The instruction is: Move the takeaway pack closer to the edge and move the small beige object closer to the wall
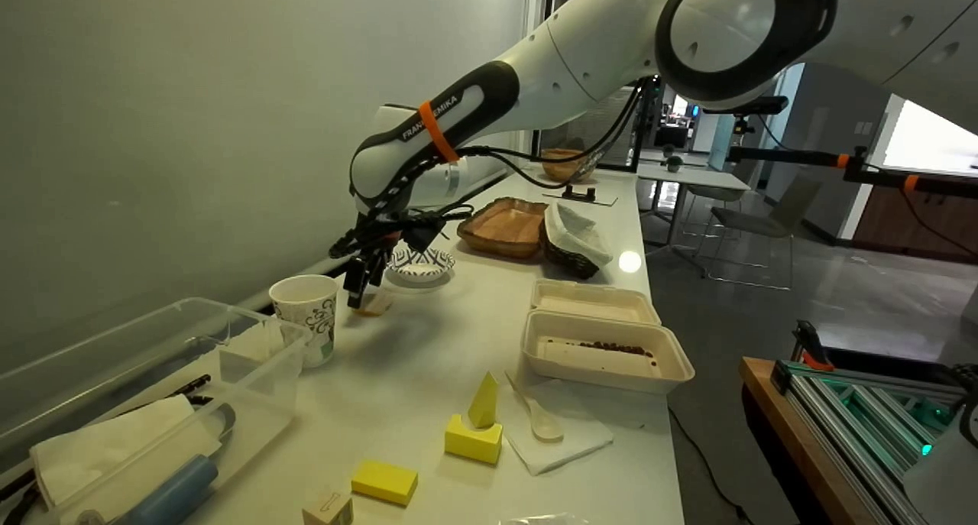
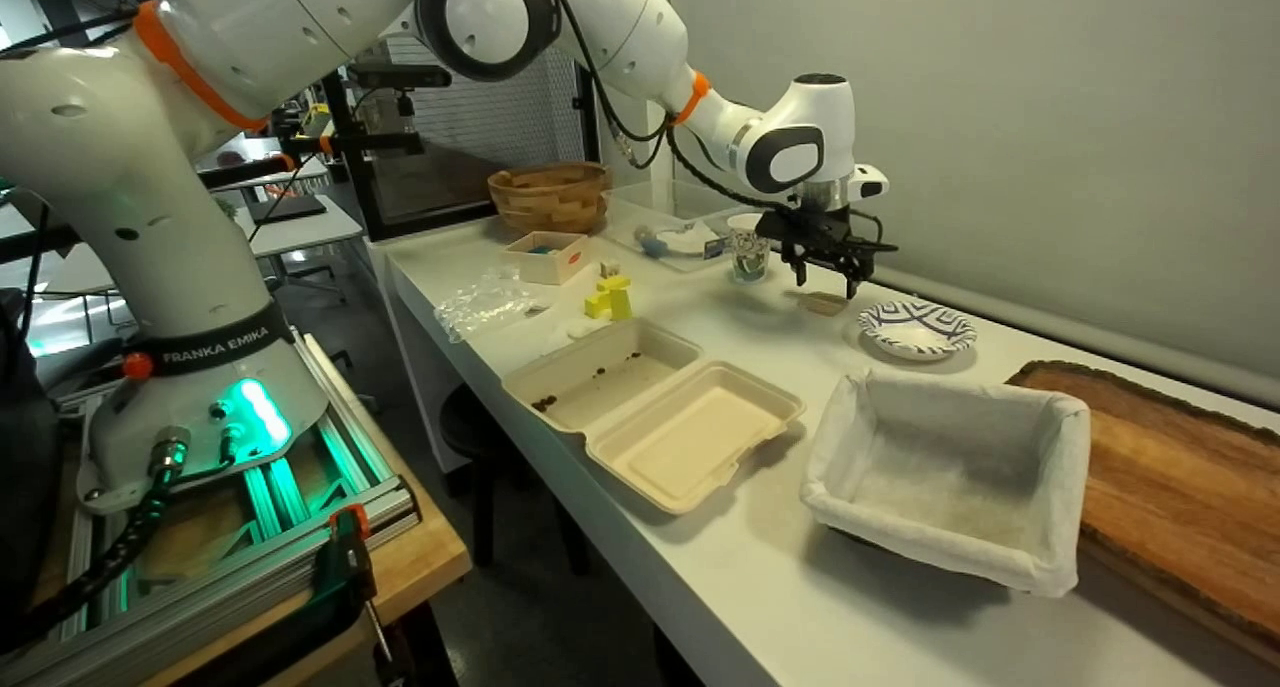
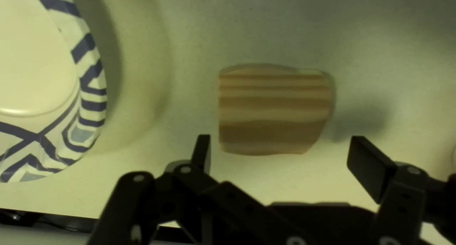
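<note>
Step in hand, I'd judge: small beige object (image 3: 274, 111) to the wall (image 2: 1000, 147). Takeaway pack (image 2: 647, 397) looks done: it lies along the counter edge (image 1: 674, 464), lid folded back, at 8 o'clock from my gripper (image 2: 826, 287) in an exterior view. In the wrist view the gripper is spread, pinching nothing; fingers (image 3: 370, 166) at 9 and 3 o'clock, small beige object on the countertop (image 1: 397, 391), mostly to 12 of the tips. Tips look a little above the countertop. Patterned bowl (image 3: 91, 88) at 9, wall side looks like 6. Next move probably calls for rising away with the gripper open, leaving the small beige object where it lies, clear of the bowl. Only the wrist view gives me brown stripes and finger clearance clearly; both exterior views give the pack and dark bits (image 1: 615, 348) inside, which the wrist view lacks.
</note>
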Tool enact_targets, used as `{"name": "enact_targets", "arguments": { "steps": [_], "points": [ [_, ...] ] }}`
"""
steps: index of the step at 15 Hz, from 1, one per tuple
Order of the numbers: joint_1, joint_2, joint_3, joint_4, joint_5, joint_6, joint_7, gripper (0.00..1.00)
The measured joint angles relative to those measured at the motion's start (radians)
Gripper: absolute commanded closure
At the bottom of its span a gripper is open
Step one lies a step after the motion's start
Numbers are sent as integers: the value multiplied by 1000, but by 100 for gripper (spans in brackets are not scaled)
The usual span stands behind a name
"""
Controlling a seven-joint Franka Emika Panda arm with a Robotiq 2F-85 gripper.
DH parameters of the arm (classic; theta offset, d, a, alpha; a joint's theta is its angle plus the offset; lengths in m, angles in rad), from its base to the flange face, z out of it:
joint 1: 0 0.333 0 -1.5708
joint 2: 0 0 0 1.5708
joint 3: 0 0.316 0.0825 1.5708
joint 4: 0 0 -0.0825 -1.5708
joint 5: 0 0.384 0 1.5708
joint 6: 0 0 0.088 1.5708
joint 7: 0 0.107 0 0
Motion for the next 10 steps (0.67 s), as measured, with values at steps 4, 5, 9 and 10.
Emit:
{"name": "enact_targets", "arguments": {
  "steps": [4, 5, 9, 10],
  "points": [
    [2, -18, 1, 12, -1, -84, 0, 1],
    [4, -35, -1, 4, -2, -122, 0, 0],
    [8, -177, -10, -117, -14, -238, 2, 0],
    [14, -222, -18, -160, -20, -250, 6, 0]
  ]
}}
